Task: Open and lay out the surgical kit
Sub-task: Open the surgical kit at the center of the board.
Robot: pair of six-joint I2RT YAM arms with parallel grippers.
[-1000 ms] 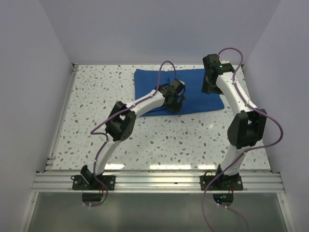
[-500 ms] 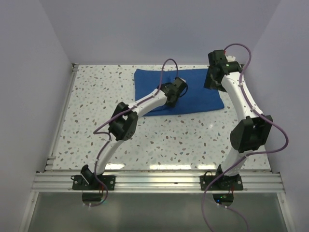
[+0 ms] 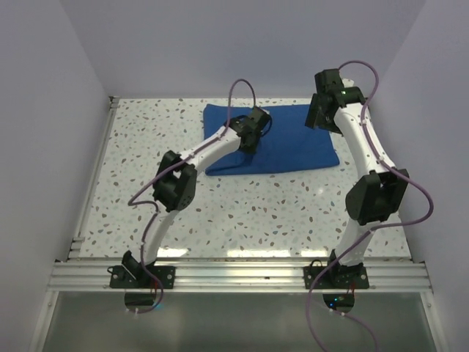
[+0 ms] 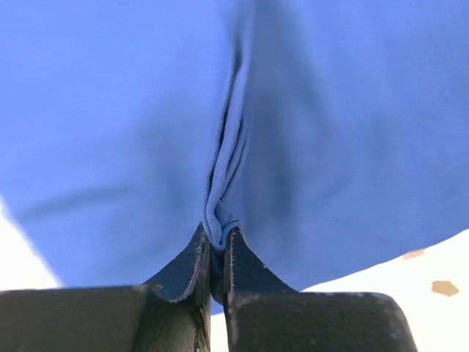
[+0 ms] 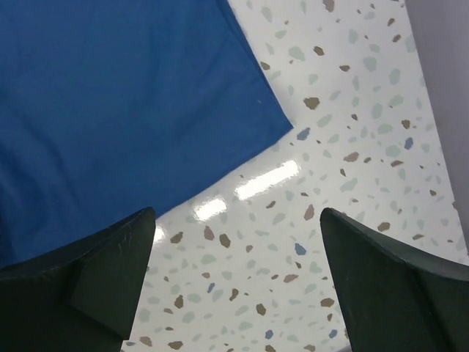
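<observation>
- Speckled terrazzo-look table [image 3: 139,169] is filling the work area, with pale lilac walls [image 3: 44,110] closing it in on three sides; one aluminium rail [image 3: 242,275] is running along the near edge.
- Two white-and-black arms are reaching out from that rail, one purple cable [image 3: 238,92] looping over the left arm and one more over the right.
- One royal-blue cloth wrap [image 3: 293,147] is lying flat on the far half of the table, roughly rectangular, sitting a bit right of centre. Only one piece of cloth is showing; whatever it is covering is hidden.
- Left gripper [image 4: 218,238] is sitting over the left part of the cloth, and its jaws are clamping tight on one narrow pinched ridge of the fabric. In the left wrist view the ridge is running straight away from the fingertips, with creases pulling in toward it.
- Right gripper [image 5: 236,220] is hanging above the far right end of the cloth with its jaws spread wide and nothing between them.
- Its two dark fingers [image 5: 110,264] are framing one cloth corner and bare table in the right wrist view, apart from both.
- Two bright light reflections are showing on the table just beside that corner.
</observation>
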